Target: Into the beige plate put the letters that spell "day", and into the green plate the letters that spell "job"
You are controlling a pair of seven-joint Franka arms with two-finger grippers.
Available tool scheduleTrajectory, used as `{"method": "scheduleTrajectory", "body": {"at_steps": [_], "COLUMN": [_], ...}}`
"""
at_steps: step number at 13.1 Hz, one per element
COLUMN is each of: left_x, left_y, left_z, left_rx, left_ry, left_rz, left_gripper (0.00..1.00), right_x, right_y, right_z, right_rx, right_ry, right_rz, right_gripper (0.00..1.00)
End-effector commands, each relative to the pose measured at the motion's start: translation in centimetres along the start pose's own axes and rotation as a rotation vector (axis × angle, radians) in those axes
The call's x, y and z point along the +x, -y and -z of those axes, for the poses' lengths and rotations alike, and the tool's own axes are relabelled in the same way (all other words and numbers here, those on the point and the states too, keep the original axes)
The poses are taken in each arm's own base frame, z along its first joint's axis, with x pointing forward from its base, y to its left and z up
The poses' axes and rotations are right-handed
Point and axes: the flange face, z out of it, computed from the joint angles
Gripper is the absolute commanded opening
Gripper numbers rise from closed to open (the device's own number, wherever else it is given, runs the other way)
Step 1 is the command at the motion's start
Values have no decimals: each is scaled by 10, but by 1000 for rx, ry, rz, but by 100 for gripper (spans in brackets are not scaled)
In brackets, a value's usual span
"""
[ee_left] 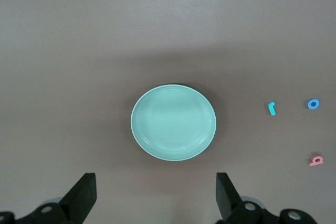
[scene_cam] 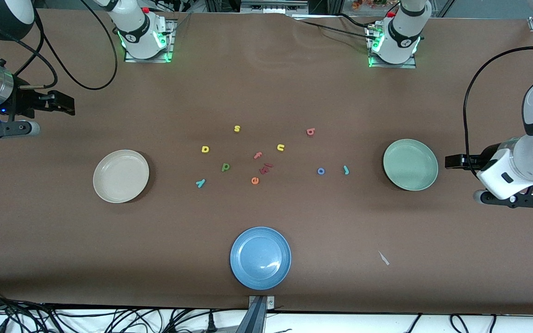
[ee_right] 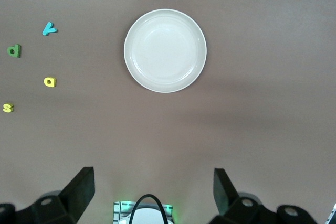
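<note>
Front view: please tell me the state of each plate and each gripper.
Round cream-beige plate: empty.
Round mint-green plate: empty.
Round blue plate: empty.
Left gripper: open, holding nothing.
Right gripper: open, holding nothing.

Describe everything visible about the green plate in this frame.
The green plate is a round, pale mint dish with a shallow well and a low raised rim, smooth and faintly glossy like glazed ceramic or plastic. It sits flat and upright on the brown table toward the left arm's end, and it holds nothing. No letter touches it; the teal "j" lies closest, apart from its rim. The left gripper, open, is off its edge toward the table's end, not touching it.
</note>
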Motion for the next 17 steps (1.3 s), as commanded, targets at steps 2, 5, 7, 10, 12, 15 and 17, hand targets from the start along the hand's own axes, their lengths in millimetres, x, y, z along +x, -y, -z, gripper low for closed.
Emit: {"method": "scheduleTrajectory", "body": {"at_steps": [2,5,7,10,12,15,17], "left_x": [0,-1,-2,-1,1,2,-1], "left_y": [5,4,10,27,31,17,-4], "left_z": [5,6,2,-17,-46,-57,-72], "left_rx": [-9,-24,-8,-36,-39,-130,-174], "left_ry": [-2,-2,12,47,99,112,161], "left_rz": [1,-3,1,17,18,36,88], "left_gripper": [100,100,100,100,100,100,99], "right_x": [0,0,0,0,0,-1,0], "right_y": [-1,-1,-1,-1,-1,-1,-1], "right_z": [5,5,5,5,5,5,4], "right_rx": [14,14,14,14,14,15,15], "right_ry": [7,6,7,6,7,7,9], "right_rz": [8,8,8,8,8,6,8], "right_gripper": [100,100,100,100,100,100,100]}}
